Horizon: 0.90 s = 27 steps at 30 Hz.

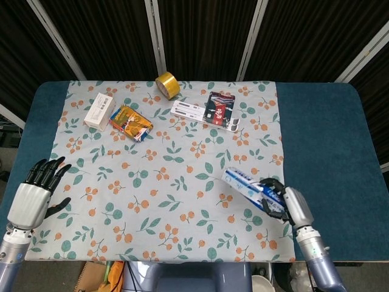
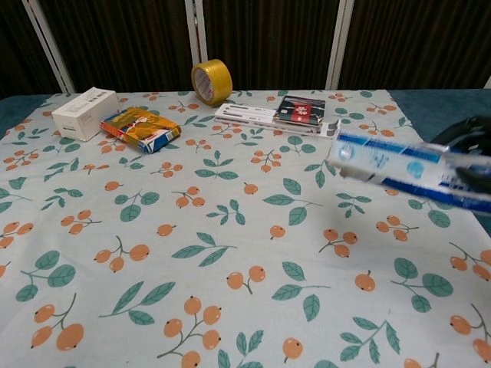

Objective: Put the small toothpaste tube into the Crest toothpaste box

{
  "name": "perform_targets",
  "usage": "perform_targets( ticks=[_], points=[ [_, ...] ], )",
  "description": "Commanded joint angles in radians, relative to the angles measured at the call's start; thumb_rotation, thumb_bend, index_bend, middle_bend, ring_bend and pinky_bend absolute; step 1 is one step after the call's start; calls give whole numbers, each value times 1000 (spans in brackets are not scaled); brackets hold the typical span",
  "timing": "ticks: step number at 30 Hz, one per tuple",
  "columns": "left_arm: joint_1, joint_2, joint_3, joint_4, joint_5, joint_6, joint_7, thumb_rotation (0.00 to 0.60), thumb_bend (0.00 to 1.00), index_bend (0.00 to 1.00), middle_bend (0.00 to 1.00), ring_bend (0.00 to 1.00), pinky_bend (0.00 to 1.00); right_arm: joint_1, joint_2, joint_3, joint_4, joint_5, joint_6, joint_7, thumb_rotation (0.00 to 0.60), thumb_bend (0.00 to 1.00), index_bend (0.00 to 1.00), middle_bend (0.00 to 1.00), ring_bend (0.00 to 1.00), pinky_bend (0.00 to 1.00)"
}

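Note:
My right hand (image 1: pixel 287 205) grips one end of the blue and white Crest toothpaste box (image 1: pixel 248 186) low over the front right of the floral cloth (image 1: pixel 170 182). The box lies nearly level, its free end pointing left. In the chest view the box (image 2: pixel 406 165) is blurred and crosses the right side, with the right hand (image 2: pixel 469 142) a dark shape behind it. My left hand (image 1: pixel 36 193) hovers open at the front left table edge, fingers apart. A white flat pack (image 1: pixel 189 110) and a dark red-and-black pack (image 1: pixel 219 109) lie at the back; which one is the small tube I cannot tell.
A yellow tape roll (image 1: pixel 167 84) stands at the back centre. A white carton (image 1: pixel 99 111) and an orange printed box (image 1: pixel 130 123) lie at the back left. Blue table (image 1: pixel 322 128) borders the cloth on both sides.

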Motion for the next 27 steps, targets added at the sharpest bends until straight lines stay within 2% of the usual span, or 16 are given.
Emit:
perform_targets(
  ticks=[1, 6, 9, 11, 13, 15, 18, 21, 27],
  points=[
    [0, -1, 1, 0, 3, -1, 0, 600, 42, 157, 90, 155, 132, 8, -66, -44, 68, -24, -22, -47, 600, 564, 335, 593, 665, 726],
    [0, -1, 0, 1, 6, -1, -2, 600, 42, 159, 90, 155, 132, 2, -129, -63, 139, -38, -11, -62, 600, 564, 335, 593, 664, 725],
    [0, -1, 0, 1, 6, -3, -4, 600, 41, 160, 90, 155, 132, -1, -148, -72, 169, -46, -12, -60, 600, 564, 335, 582, 621, 663],
    [0, -1, 0, 1, 6, -3, -5, 600, 41, 161, 90, 155, 132, 3, -146, -84, 183, -58, -24, -61, 600, 565, 301, 503, 511, 515],
    [0, -1, -1, 2, 7, -2, -6, 600, 41, 161, 90, 155, 132, 11, -134, -97, 184, -74, -41, -59, 600, 564, 151, 317, 294, 289],
    [0, -1, -2, 2, 6, -2, -6, 600, 41, 160, 89, 155, 132, 17, -121, -105, 179, -82, -54, -65, 600, 545, 27, 171, 119, 151],
    [2, 0, -3, 0, 4, -3, -8, 600, 41, 158, 89, 155, 132, 27, -91, -114, 148, -84, -74, -94, 600, 460, 0, 60, 13, 49],
    [3, 3, -2, -7, 1, -6, -10, 600, 42, 152, 89, 155, 132, 35, -51, -120, 104, -81, -86, -158, 600, 403, 0, 4, 0, 1],
    [18, 28, -1, -74, -35, -23, -26, 600, 39, 136, 78, 152, 112, 29, 40, -112, 29, -71, -56, -238, 600, 394, 0, 0, 0, 0]
  ],
)
